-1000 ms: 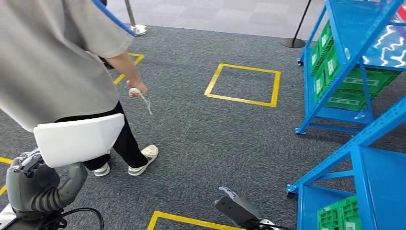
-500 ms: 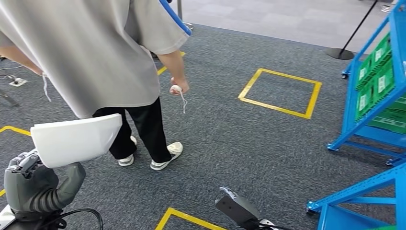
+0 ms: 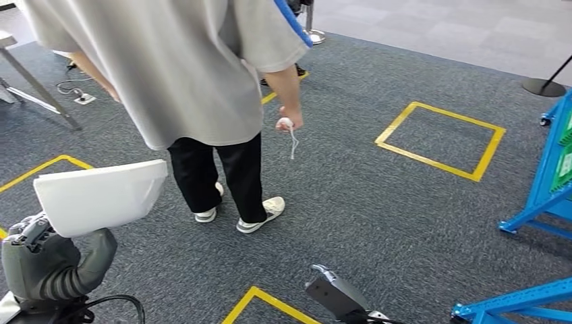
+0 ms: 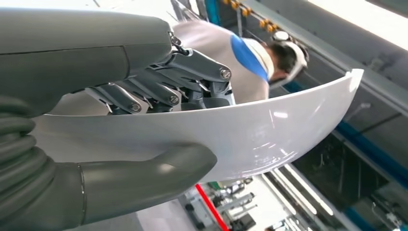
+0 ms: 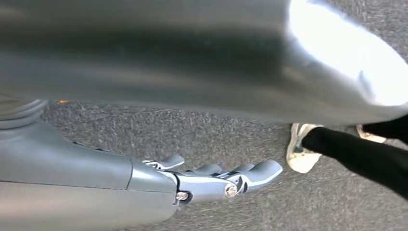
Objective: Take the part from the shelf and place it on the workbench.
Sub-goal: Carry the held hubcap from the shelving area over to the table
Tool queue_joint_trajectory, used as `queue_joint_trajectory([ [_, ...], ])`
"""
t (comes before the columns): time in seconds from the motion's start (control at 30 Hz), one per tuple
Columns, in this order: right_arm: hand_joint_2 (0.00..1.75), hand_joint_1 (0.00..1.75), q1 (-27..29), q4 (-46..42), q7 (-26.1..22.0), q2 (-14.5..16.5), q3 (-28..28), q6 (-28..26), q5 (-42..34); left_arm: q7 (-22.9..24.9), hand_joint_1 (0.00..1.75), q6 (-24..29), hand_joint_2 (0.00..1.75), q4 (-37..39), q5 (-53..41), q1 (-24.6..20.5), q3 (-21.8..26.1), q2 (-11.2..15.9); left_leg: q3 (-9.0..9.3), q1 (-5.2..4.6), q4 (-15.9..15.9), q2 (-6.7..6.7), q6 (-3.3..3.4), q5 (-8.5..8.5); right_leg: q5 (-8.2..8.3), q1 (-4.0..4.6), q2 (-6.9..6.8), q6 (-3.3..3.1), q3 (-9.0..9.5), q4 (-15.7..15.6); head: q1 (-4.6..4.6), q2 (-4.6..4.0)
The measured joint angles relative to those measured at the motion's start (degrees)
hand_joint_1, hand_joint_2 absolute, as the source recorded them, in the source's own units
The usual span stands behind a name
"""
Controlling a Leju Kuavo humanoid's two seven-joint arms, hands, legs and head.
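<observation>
Left hand is gripping the white part, thumb on one side, fingers on the other. Right hand is hanging open, holding nothing. A person is standing close ahead, so it should be walking slowly and keeping the part level.

Left hand dark grey with a ribbed cover and black cable; right hand silver-grey, fingers fastened with screws.

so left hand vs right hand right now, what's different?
The left hand is raised and grips the white part between thumb and fingers; the right hand holds nothing, fingers extended, hanging low over the carpet. Both are grey with ribbed wrist covers.
</observation>
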Motion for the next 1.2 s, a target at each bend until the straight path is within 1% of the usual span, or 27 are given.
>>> queue_joint_trajectory([
  [0.03,0.0,0.0,0.0,0.0,0.0,0.0,0.0,0.0,0.0,0.0,1.75,0.1,1.75,0.0,0.0,0.0,0.0,0.0,0.63,-0.07,-1.4,0.62,0.41,0.2,-0.16,0.19,-0.42,0.29,0.14,0.1,0.04,0.01],
  [0.1,0.0,0.0,0.0,-0.1,0.0,0.0,0.0,0.0,0.0,0.1,1.75,0.4,1.75,0.0,0.0,0.0,0.0,0.0,0.5,-0.2,-1.6,-0.38,1.28,0.16,-0.32,0.26,-1.36,0.91,0.45,0.0,0.11,0.01],
  [0.13,0.0,0.0,-0.1,-0.2,0.0,0.0,0.0,0.0,0.0,0.1,1.75,0.5,1.75,0.0,-0.1,0.0,0.0,0.0,0.55,-0.15,-1.7,-1.0,1.64,0.28,-0.53,0.11,-1.24,1.3,0.6,0.1,0.12,0.01],
  [0.2,0.0,0.0,-0.1,-0.3,0.0,0.0,0.0,0.1,-0.1,0.1,1.75,0.7,1.75,-0.1,-0.2,-0.1,0.0,0.0,0.7,0.08,-2.0,-2.22,2.36,0.63,-2.37,-0.17,0.98,1.99,-0.31,2.7,0.18,0.01],
  [0.27,0.0,0.0,0.0,-0.3,0.0,0.0,0.0,0.2,-0.1,0.1,1.75,1.0,1.75,-0.1,-0.2,-0.1,0.0,-0.1,0.58,0.21,-2.1,-3.46,2.78,0.83,-6.0,-0.3,3.76,2.33,-3.72,9.7,0.25,0.01],
  [0.3,0.0,0.0,0.1,-0.2,0.1,-0.1,0.0,0.3,-0.2,0.1,1.75,1.1,1.75,0.0,-0.2,-0.1,0.0,-0.1,0.49,0.2,-2.1,-4.17,2.87,0.86,-7.49,-0.31,4.29,2.38,-5.73,13.6,0.28,0.01],
  [0.33,0.0,0.0,0.2,-0.2,0.1,-0.1,0.0,0.3,-0.2,0.1,1.75,1.3,1.75,0.0,-0.2,0.0,0.0,-0.1,0.44,0.19,-2.0,-4.93,2.89,0.87,-8.02,-0.31,4.49,2.39,-7.16,16.1,0.28,0.0],
  [0.37,0.0,0.0,0.2,-0.2,0.1,-0.1,0.0,0.3,-0.2,0.1,1.75,1.4,1.75,0.1,-0.2,0.0,0.0,-0.1,0.44,0.2,-2.0,-5.73,2.88,0.87,-7.3,-0.32,4.57,2.33,-7.58,16.4,0.28,0.01],
  [0.4,0.0,0.0,0.2,-0.2,0.1,-0.1,0.0,0.4,-0.2,0.1,1.75,1.5,1.75,0.2,-0.2,0.1,0.0,-0.1,0.48,0.21,-1.9,-6.51,2.82,0.87,-5.54,-0.37,4.74,2.22,-6.86,14.4,0.28,0.0],
  [0.43,0.0,0.0,0.2,-0.2,0.1,-0.1,0.0,0.4,-0.3,0.1,1.75,1.6,1.75,0.2,-0.2,0.1,0.0,-0.1,0.52,0.23,-1.8,-7.27,2.73,0.86,-3.18,-0.46,5.32,2.08,-5.21,10.5,0.28,0.0],
  [0.5,0.0,0.0,0.1,-0.2,0.1,-0.1,0.0,0.6,-0.4,0.1,1.75,1.6,1.75,0.2,-0.2,0.0,0.0,-0.1,0.36,0.19,-1.6,-8.66,2.26,0.84,-0.12,-0.67,7.71,1.82,-1.94,3.1,0.27,0.0],
  [0.53,0.0,0.0,0.1,-0.2,0.0,-0.1,0.0,0.6,-0.4,0.1,1.75,1.6,1.75,0.2,-0.2,0.0,0.0,-0.1,0.18,0.2,-1.6,-9.26,1.88,0.9,0.39,-0.67,8.53,1.7,-1.11,1.0,0.27,0.01],
  [0.57,0.0,0.0,0.0,-0.2,0.0,-0.1,0.0,0.7,-0.5,0.1,1.75,1.6,1.75,0.2,-0.2,0.0,0.0,-0.1,0.01,0.24,-1.7,-9.81,1.44,1.0,0.29,-0.58,8.82,1.53,-0.89,0.4,0.26,0.01],
  [0.63,0.0,0.0,-0.1,-0.2,0.0,-0.1,0.0,0.8,-0.5,0.1,1.75,1.6,1.75,0.2,-0.1,0.1,0.0,-0.1,-0.25,0.4,-2.0,-10.66,0.55,1.2,0.51,-0.5,7.59,0.87,-0.83,0.1,0.27,0.01],
  [0.67,0.0,0.0,-0.2,-0.2,0.0,-0.1,0.0,0.8,-0.5,0.1,1.75,1.6,1.75,0.1,0.0,0.1,0.0,-0.1,-0.48,0.36,-1.6,-10.09,0.23,0.88,0.67,-0.56,6.99,0.46,-0.71,-0.2,0.23,0.01],
  [0.7,0.0,0.0,-0.3,-0.2,0.0,0.0,0.0,0.8,-0.5,0.1,1.75,1.6,1.75,0.1,0.0,0.1,0.0,-0.1,-1.17,0.3,-0.2,-8.85,-0.03,-0.11,0.82,-0.66,6.3,0.07,-0.59,-0.5,0.17,0.01],
  [0.77,0.0,0.0,-0.2,-0.2,-0.1,0.0,0.0,0.8,-0.5,0.1,1.75,1.6,1.75,0.1,0.0,0.1,0.0,-0.1,-3.95,0.17,6.0,-5.58,-0.37,-3.71,0.87,-0.6,4.85,-0.44,-0.45,-0.8,0.03,0.01],
  [0.8,0.0,0.0,-0.1,-0.2,-0.1,0.0,0.0,0.8,-0.5,0.1,1.75,1.6,1.75,0.2,0.0,0.1,0.0,-0.1,-5.7,0.19,9.8,-4.64,-0.51,-5.51,0.8,-0.51,4.06,-0.59,-0.46,-0.7,0.01,0.01],
  [0.83,0.0,0.0,0.0,-0.1,-0.1,0.0,0.0,0.8,-0.5,0.1,1.75,1.6,1.75,0.2,0.0,0.2,0.0,-0.1,-6.94,0.21,12.5,-4.21,-0.61,-6.48,0.72,-0.44,3.28,-0.66,-0.48,-0.6,0.01,0.01],
  [0.87,0.0,0.0,0.1,-0.1,-0.1,0.0,0.0,0.8,-0.5,0.1,1.75,1.6,1.75,0.2,0.0,0.3,0.0,-0.1,-7.27,0.22,13.4,-3.96,-0.66,-6.39,0.63,-0.4,2.53,-0.67,-0.48,-0.5,0.01,0.01],
  [0.9,0.0,0.0,0.0,-0.1,-0.1,0.0,0.0,0.7,-0.5,0.1,1.75,1.6,1.75,0.2,0.0,0.4,0.0,-0.1,-6.46,0.22,12.1,-3.72,-0.65,-5.28,0.53,-0.39,1.84,-0.62,-0.43,-0.5,0.01,0.01],
  [0.93,0.0,0.0,0.0,-0.1,-0.1,0.0,0.0,0.6,-0.5,0.2,1.75,1.6,1.75,0.2,0.0,0.5,0.0,-0.1,-4.7,0.22,9.0,-3.23,-0.59,-3.52,0.4,-0.38,1.21,-0.51,-0.32,-0.4,0.01,0.01],
  [1.0,0.0,0.0,0.0,-0.1,-0.1,0.1,0.0,0.4,-0.6,0.3,1.75,1.6,1.75,0.2,0.0,0.5,-0.1,-0.1,-0.74,0.05,1.5,-0.83,-0.02,-0.76,0.06,-0.18,0.13,-0.08,-0.01,-0.2,0.02,0.01],
  [1.07,0.0,0.0,0.0,-0.1,-0.1,0.1,0.0,0.2,-0.7,0.5,1.75,1.6,1.75,0.1,0.0,0.5,-0.1,-0.1,0.69,-0.2,-1.7,0.38,0.83,-0.04,-0.18,0.09,-0.75,0.53,0.27,-0.1,0.08,0.01],
  [1.13,0.0,0.0,0.0,-0.1,-0.1,0.1,0.0,0.1,-0.7,0.6,1.75,1.6,1.75,0.1,0.1,0.6,-0.1,0.0,0.53,-0.29,-1.7,-0.84,1.58,0.19,-0.25,0.09,-1.61,1.23,0.58,-0.3,0.13,0.01],
  [1.17,0.0,0.0,-0.1,-0.2,-0.1,0.0,0.0,0.0,-0.7,0.7,1.75,1.6,1.75,0.1,0.1,0.6,0.0,0.0,0.58,-0.2,-1.9,-1.43,1.98,0.36,-0.52,-0.05,-1.25,1.64,0.68,-0.1,0.13,0.01],
  [1.2,0.0,0.0,-0.1,-0.2,-0.1,0.0,0.0,0.0,-0.7,0.7,1.75,1.5,1.75,0.0,0.1,0.7,0.0,0.0,0.65,-0.07,-2.1,-2.01,2.35,0.57,-1.36,-0.19,-0.14,2.0,0.37,0.8,0.15,0.01],
])
